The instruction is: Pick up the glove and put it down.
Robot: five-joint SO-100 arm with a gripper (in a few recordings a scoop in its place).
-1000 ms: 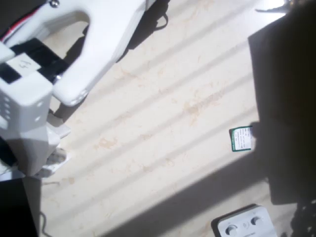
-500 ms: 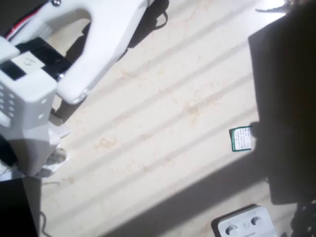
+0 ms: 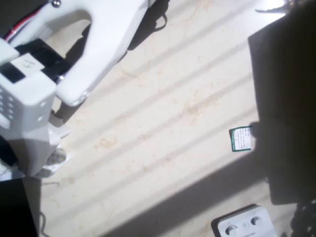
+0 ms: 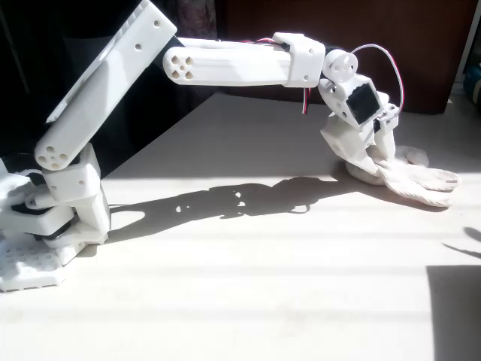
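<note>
1. Sunlit cream table [image 4: 225, 301] carried the glove [image 4: 421, 179] at its far right in the fixed view
2. White claw [image 4: 376, 162] touched the glove; closure couldn't be told
3. Overhead, the arm barely shifted, so lifting seemingly remained undone

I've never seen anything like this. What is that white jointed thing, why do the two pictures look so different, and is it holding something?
It is a small white plastic robot arm bolted at the table's edge. The fixed view looks at it from the side: its two-finger gripper is lowered onto a cream, soft fabric glove lying on the pale tabletop. The fingers sit against the glove, but whether they have pinched it I cannot tell.

The overhead view looks straight down. There, part of the arm fills the upper left, and on the table lie a small green-and-white label beside a dark shadow and a white plastic box with two round knobs at the bottom edge.
</note>
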